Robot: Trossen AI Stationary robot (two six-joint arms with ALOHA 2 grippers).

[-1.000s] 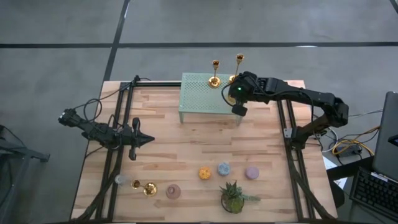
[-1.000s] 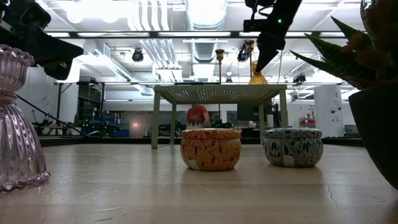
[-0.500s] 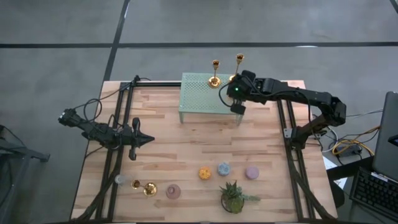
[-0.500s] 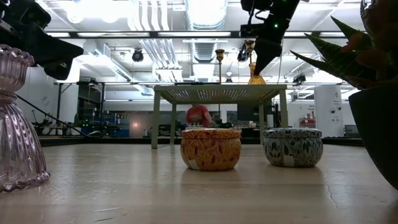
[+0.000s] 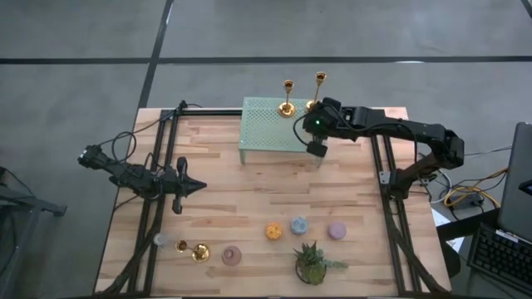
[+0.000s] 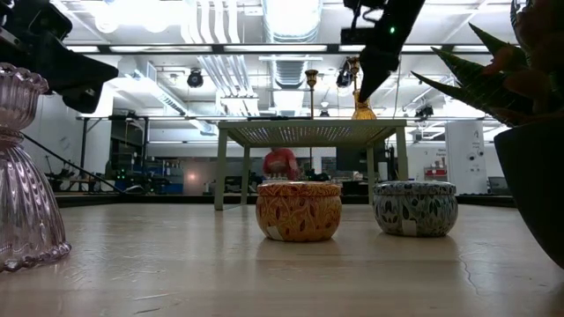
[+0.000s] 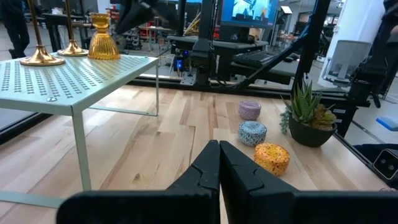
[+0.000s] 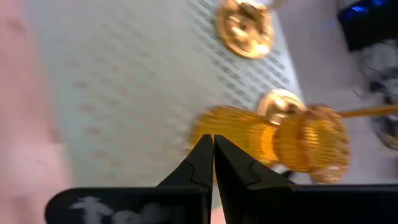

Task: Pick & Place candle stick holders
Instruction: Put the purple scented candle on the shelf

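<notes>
The right pincer (image 5: 316, 143) hangs over the right edge of the pale green perforated stand (image 5: 270, 124) at the far side of the counter (image 5: 224, 208), its fingers pressed together with nothing between them. Just beyond it, an amber ribbed glass holder (image 8: 249, 142) sits on the stand. Two tall gold candle stick holders (image 5: 288, 98) stand upright near the stand's far edge, close together. A third gold candle stick holder (image 5: 194, 250) stands upright at the counter's near left edge. The left pincer (image 7: 219, 163) waits at the counter's left side, shut and empty.
</notes>
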